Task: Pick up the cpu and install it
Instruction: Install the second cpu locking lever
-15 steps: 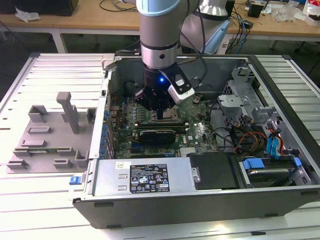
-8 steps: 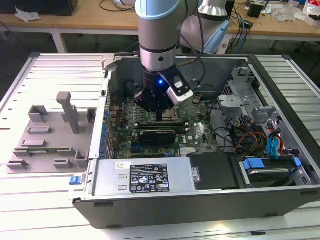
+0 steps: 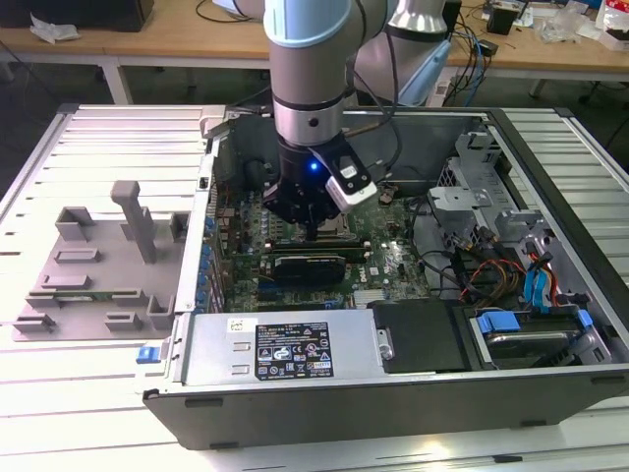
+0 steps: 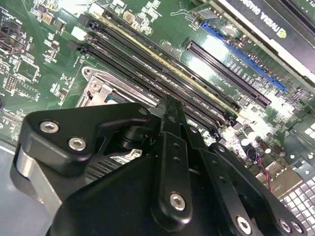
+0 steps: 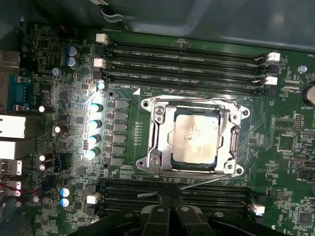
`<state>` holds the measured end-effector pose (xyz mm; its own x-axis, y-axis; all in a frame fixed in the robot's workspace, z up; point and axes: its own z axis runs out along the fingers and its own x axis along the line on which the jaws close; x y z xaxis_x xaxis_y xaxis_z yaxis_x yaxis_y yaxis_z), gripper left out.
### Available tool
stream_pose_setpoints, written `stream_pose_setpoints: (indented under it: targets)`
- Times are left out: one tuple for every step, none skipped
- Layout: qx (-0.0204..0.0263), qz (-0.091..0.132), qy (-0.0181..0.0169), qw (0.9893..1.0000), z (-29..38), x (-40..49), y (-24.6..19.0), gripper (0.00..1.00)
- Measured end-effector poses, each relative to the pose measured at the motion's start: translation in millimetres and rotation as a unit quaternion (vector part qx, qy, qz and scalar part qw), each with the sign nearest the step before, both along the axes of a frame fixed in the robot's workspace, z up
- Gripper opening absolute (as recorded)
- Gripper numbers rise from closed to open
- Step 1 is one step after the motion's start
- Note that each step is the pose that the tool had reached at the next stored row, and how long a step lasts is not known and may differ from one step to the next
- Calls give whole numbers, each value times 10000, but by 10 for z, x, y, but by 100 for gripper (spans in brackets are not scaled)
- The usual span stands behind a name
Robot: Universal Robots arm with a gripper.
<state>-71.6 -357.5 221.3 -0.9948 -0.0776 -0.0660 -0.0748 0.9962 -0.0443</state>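
A shiny square cpu lies flat inside the metal socket frame on the green motherboard of an open computer case, with the black gripper poised just above it, its fingers closed on nothing.

A pale work surface of ribbed metal slats is seen across the near part of the exterior view. Beyond it, at the far side, long wooden benches on white legs are set along the back, and dark floor is glimpsed under them. Loose cables are strewn on the bench tops, and crumpled clear wrapping is left at the far end on the exterior view's right. The scene is lit evenly from above.
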Motion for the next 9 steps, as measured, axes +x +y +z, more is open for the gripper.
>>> stream_pose_setpoints:
  targets:
    - [1,0,-19,10000,-8,-13,0,11]
    - [0,0,-28,10000,-13,-23,0,11]
    - [0,3,-33,10000,-19,-33,1,11]
    - [1,13,-48,10000,-33,-45,6,11]
    - [0,31,-78,10000,-53,-61,17,11]
    - [3,44,-78,10000,-57,-61,16,11]
    - [12,46,-79,10000,-60,-61,17,11]
    - [29,48,-84,9999,-65,-62,17,11]
    - [36,50,-99,9999,-69,-74,17,11]
